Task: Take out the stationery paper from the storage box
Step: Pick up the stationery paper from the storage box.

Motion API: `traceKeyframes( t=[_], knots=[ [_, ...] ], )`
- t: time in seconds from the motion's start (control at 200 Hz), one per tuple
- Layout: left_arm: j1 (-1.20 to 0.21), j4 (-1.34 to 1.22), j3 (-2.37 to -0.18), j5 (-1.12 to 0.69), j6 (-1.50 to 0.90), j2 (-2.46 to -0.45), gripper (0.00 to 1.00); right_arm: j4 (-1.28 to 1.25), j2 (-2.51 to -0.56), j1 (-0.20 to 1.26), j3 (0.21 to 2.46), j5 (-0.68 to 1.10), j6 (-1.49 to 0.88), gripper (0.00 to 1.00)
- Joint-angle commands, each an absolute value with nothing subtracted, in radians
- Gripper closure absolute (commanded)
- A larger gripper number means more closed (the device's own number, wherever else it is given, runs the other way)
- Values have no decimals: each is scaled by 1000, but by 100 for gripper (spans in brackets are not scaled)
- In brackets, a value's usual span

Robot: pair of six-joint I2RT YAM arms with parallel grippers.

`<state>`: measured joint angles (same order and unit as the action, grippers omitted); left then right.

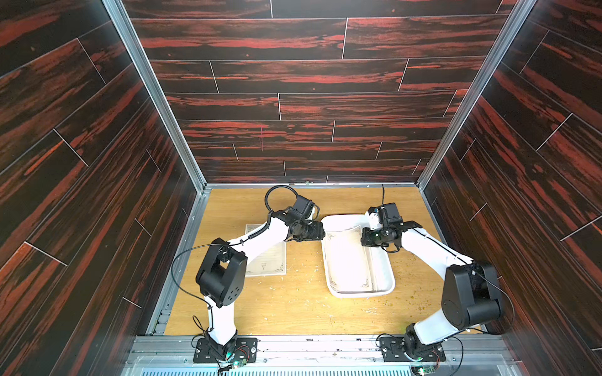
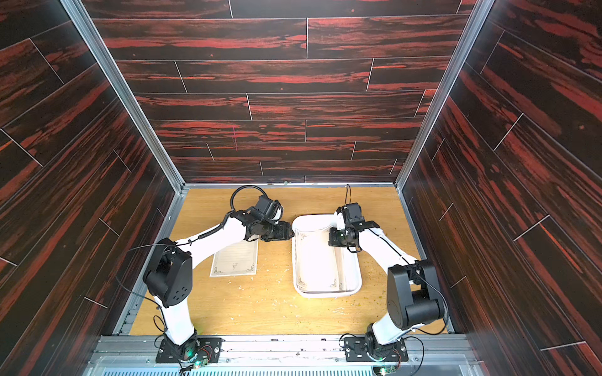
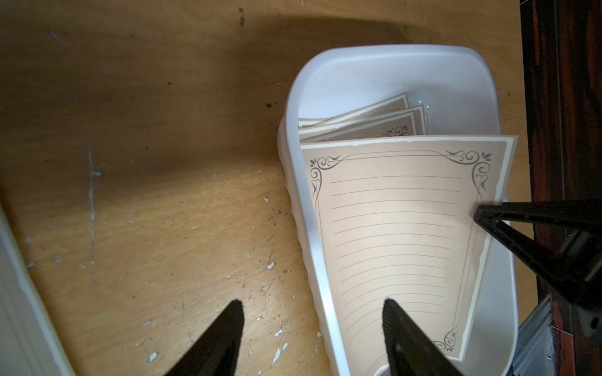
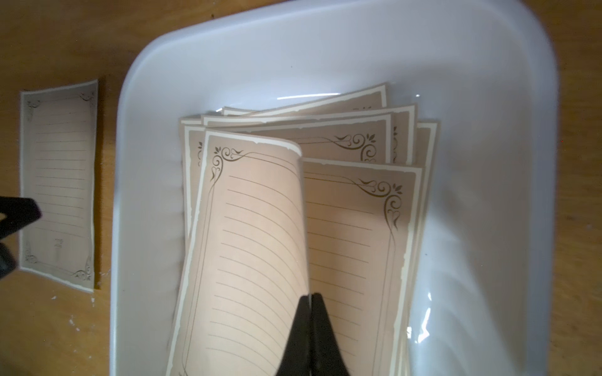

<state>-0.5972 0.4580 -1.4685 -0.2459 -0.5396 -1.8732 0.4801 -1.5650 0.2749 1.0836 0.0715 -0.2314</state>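
1. On the left, a loose sheet (image 1: 268, 260) of stationery paper is lying flat on the table (image 1: 293, 312). It is outside the box and partly under the left arm. Its long axis is running near to far, with a small ornament at its near end.
2. Beside it, toward the right arm, the storage box (image 1: 382, 273) is sitting on the table among scattered crumbs (image 1: 420, 301). Its long axis is also running roughly near to far.
3. Inside the box, a stack (image 4: 358, 143) of sheets is lying lengthwise along the box, and their far corners are fanning out slightly.
4. On top of the stack, the lifted sheet (image 4: 250, 244) is keeping the same lengthwise direction. The long edge on the right arm's side is rising and curling over, while the opposite long edge is resting down by the box wall on the left arm's side.
5. We are watching the right gripper (image 4: 311, 296), its jaws pressed together, pinching that raised long edge.
6. Over the far part of the box's other long rim, the left gripper (image 3: 312, 302) is hovering with its jaws spread and gripping nothing. One finger is above the table and the other above the lifted sheet.
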Motion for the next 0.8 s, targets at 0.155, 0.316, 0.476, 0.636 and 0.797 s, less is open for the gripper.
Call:
traceKeyframes(
  t=[0.155, 0.316, 0.476, 0.636, 0.797],
  knots=[
    [-588, 411, -1429, -134, -435, -1714, 30, 615, -1490, 389, 1195, -188, -168, 100],
    [-564, 323, -1364, -90, -365, -1576, 30, 624, -1414, 467, 1254, -319, -121, 100],
    [-541, 150, -1224, -68, -307, -1412, 30, 649, -1345, 545, 1338, -454, -38, 100],
    [-522, 94, -1174, -77, -212, -1293, 30, 662, -1288, 588, 1421, -534, 16, 100],
    [-503, 114, -1176, -165, -136, -1236, 30, 660, -1256, 627, 1505, -546, 91, 100]
  ],
)
